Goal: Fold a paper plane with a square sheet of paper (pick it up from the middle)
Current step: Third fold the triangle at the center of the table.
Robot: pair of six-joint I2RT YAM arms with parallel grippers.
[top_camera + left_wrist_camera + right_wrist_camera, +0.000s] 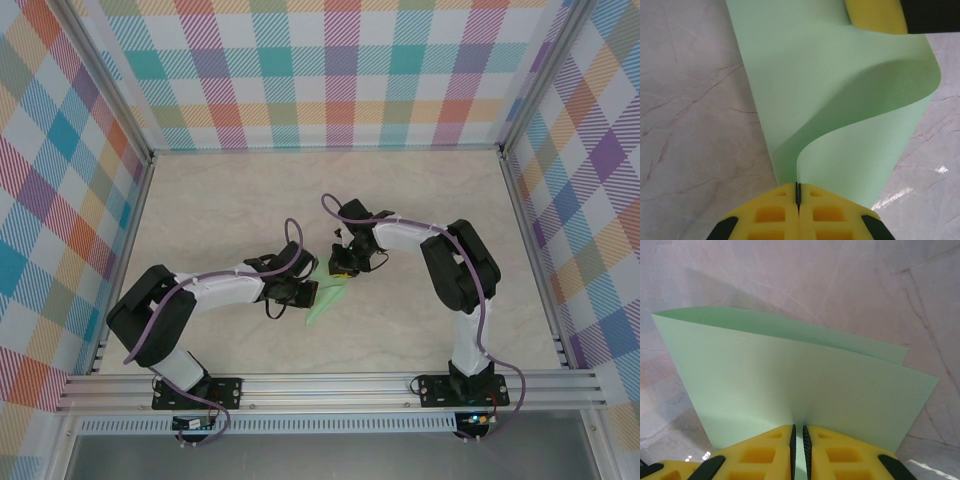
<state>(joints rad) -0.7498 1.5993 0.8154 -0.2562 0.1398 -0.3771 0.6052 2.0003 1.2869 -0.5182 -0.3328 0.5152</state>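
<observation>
At the middle of the table (pixel 230 200), a little toward the near rail, one sheet of paper (pixel 328 295) lies between two grippers, with one arm reaching in from each side. In the top view it shows as a small pale green wedge, its narrow end pointing down toward the arm bases.

The left gripper (pixel 300 290) is pinched together on the sheet's near edge. In the left wrist view its yellow fingers (pixel 775 215) meet with only a dark seam between them at the left gripper (pixel 798 192), and the paper (pixel 830 90) rises from that seam. From there the sheet sweeps away in a single loose S-curve. Its left edge runs straight up the frame and its right side bulges out in a rounded lip. One yellow finger (pixel 875 15) of the other arm presses on the far top corner.

The right gripper (pixel 345 265) is not yet clamped on the paper. In the right wrist view the right gripper (pixel 798 432) has its two pads nearly together, with a thin green strip showing through the slit. Here the paper (pixel 790 375) stands in two layers — a front leaf and a back leaf whose top edge shows just above and behind it. The two edges do not line up.

Bare marbled tabletop lies all round the pair. It is widest toward the far checked wall (pixel 330 70), with good room on both sides before the side walls.
</observation>
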